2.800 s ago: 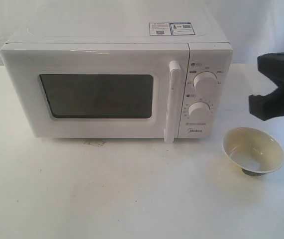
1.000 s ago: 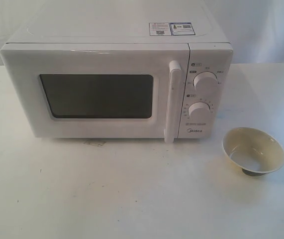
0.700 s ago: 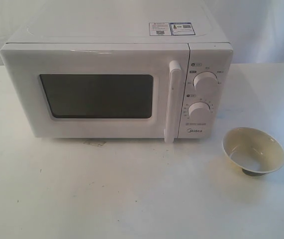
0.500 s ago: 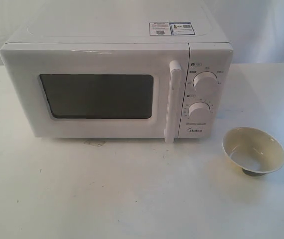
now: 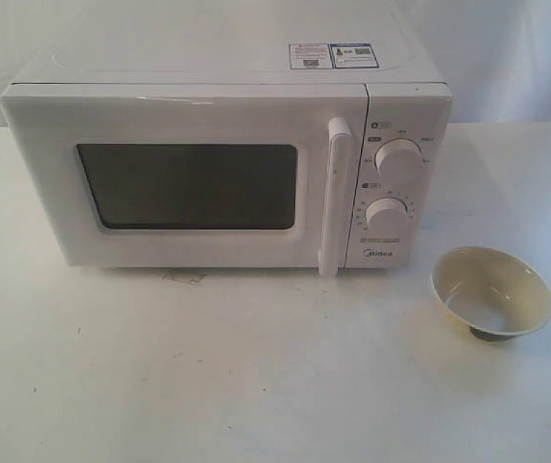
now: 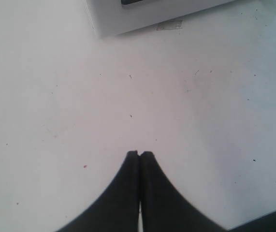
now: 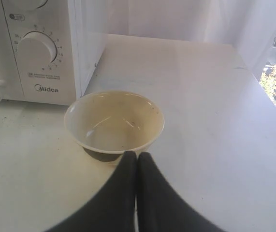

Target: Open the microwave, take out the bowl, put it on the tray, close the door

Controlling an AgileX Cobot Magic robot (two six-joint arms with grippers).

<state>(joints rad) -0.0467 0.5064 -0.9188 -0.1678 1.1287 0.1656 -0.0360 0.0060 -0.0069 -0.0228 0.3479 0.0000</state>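
Left end effector (image 6: 139,153) and right end effector (image 7: 137,154) are black, tapering, seemingly matte.

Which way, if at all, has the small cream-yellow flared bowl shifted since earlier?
No: the bowl keeps its spot beside the white microwave's right front corner.

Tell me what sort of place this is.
Probably a staged test bench rather than a home kitchen: a lone microwave and a small bowl stand on a plain white table, with white cloth hung behind.
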